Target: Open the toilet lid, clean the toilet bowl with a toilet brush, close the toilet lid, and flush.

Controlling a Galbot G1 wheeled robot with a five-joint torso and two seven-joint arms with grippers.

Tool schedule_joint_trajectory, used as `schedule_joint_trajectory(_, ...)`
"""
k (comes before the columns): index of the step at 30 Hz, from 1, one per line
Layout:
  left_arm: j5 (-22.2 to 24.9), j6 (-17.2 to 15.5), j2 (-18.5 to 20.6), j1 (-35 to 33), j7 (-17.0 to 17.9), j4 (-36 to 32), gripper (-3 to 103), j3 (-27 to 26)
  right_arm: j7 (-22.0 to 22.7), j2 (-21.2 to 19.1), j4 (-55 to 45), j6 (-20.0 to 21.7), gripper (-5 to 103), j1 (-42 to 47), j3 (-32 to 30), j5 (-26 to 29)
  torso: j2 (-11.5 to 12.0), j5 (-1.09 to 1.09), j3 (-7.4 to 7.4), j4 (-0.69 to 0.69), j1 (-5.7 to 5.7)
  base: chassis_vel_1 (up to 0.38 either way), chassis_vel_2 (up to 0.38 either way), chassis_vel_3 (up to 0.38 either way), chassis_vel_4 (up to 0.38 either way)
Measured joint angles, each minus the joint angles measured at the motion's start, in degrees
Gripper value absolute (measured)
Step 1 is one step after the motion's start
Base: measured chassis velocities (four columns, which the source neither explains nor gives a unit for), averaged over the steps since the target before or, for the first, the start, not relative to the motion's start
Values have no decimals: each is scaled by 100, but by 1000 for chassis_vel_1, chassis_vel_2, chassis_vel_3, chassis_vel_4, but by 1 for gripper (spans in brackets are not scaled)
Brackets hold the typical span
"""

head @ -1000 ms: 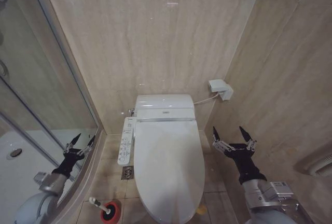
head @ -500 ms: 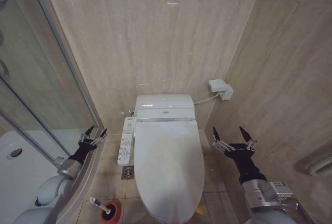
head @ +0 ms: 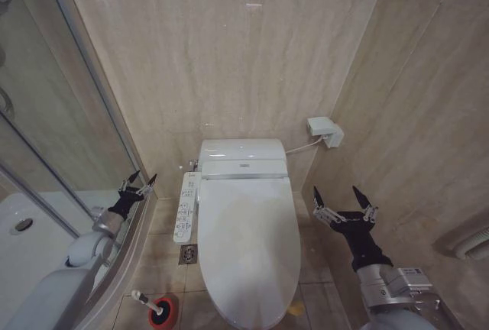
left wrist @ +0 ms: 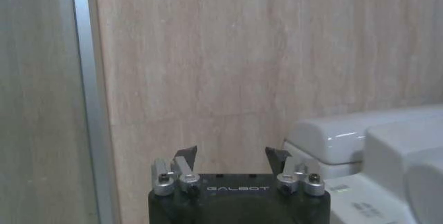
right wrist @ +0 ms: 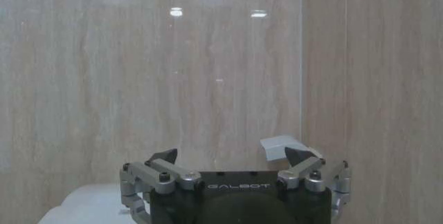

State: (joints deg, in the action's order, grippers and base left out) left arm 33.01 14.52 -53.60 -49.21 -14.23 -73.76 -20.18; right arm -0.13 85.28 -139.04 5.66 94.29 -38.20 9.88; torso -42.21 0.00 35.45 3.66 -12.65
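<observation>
The toilet lid [head: 246, 246] is down flat over the toilet, so the toilet bowl is hidden under it. A small yellow strap [head: 296, 308] hangs at the lid's front right rim. The toilet brush [head: 144, 299] leans with its white handle out of a round red holder [head: 163, 313] on the floor, front left of the toilet. My left gripper [head: 140, 183] is open in the air left of the toilet, beside the shower frame, and shows open in the left wrist view [left wrist: 232, 154]. My right gripper [head: 338, 195] hangs open right of the lid, facing the wall [right wrist: 232, 155].
A side control panel [head: 184, 208] runs along the toilet's left edge, with a floor drain [head: 188, 254] below it. The glass shower enclosure [head: 46, 154] and its white tray [head: 30, 246] stand close on the left. A white wall box [head: 324, 131] with a cable sits right of the tank [left wrist: 346, 136].
My left arm has reached forward along the shower frame, carrying its open gripper closer to the back wall. The right arm, lid and brush have stayed put.
</observation>
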Motion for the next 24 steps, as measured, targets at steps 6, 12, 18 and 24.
schedule_joint_trajectory(6,-9,27,52,526,5,539,70,364,0,0,0,0,100,0,0,0,0,0,0,0,0,0,0,0,0)
schedule_joint_trajectory(12,-17,151,9,1085,-38,1147,61,799,0,0,0,0,100,0,0,0,0,0,0,0,0,0,0,0,0)
schedule_joint_trajectory(18,-68,508,-179,1570,-449,1760,34,1188,0,0,0,0,100,0,0,0,0,0,0,1,0,0,0,0,0)
schedule_joint_trajectory(24,-171,624,-282,1801,-584,2015,8,1455,0,0,0,0,100,0,0,0,0,0,0,0,0,0,0,0,0)
